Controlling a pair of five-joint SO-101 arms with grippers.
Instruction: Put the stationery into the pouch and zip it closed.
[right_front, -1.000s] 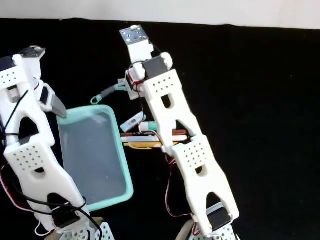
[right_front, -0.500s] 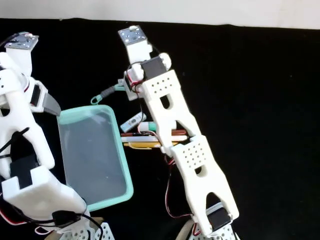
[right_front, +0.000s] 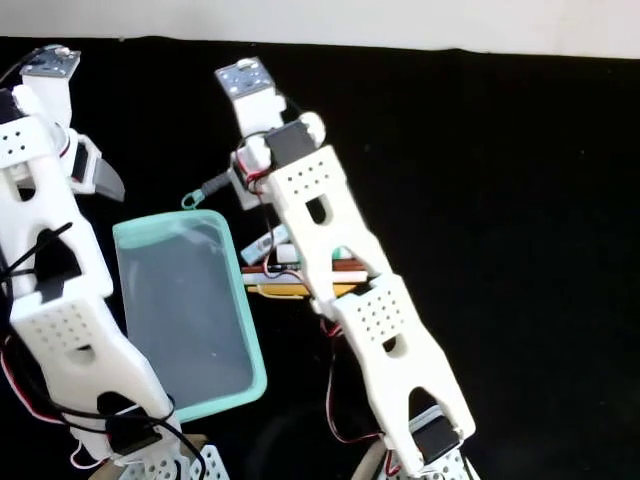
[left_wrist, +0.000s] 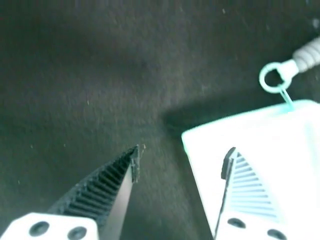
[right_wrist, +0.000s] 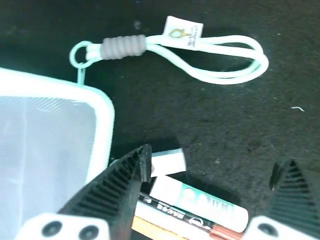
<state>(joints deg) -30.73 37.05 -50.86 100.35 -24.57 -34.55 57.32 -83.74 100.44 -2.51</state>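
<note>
The pouch (right_front: 190, 310), a flat mesh one with a teal border, lies on the black worktop (right_front: 500, 250). From its corner a small ring leads to a pale cord (right_wrist: 210, 50) that ends in a loop on the worktop.

The left gripper (left_wrist: 182, 155) is open, nothing between its fingers. It is at the back left corner of the pouch: one finger is over the pouch, the other over bare worktop just beside the edge.

The stationery is outside the pouch, just beside its long edge: a white marker (right_wrist: 200, 200) with teal print, a dark pen (right_wrist: 170, 212), a yellow pencil (right_front: 290, 291) and a small white piece (right_wrist: 167, 162).

The right gripper (right_wrist: 216, 160) is wide open and holds nothing. It is over this stationery, one finger close to the pouch edge, the other over bare worktop. The cord is well apart from it.
</note>
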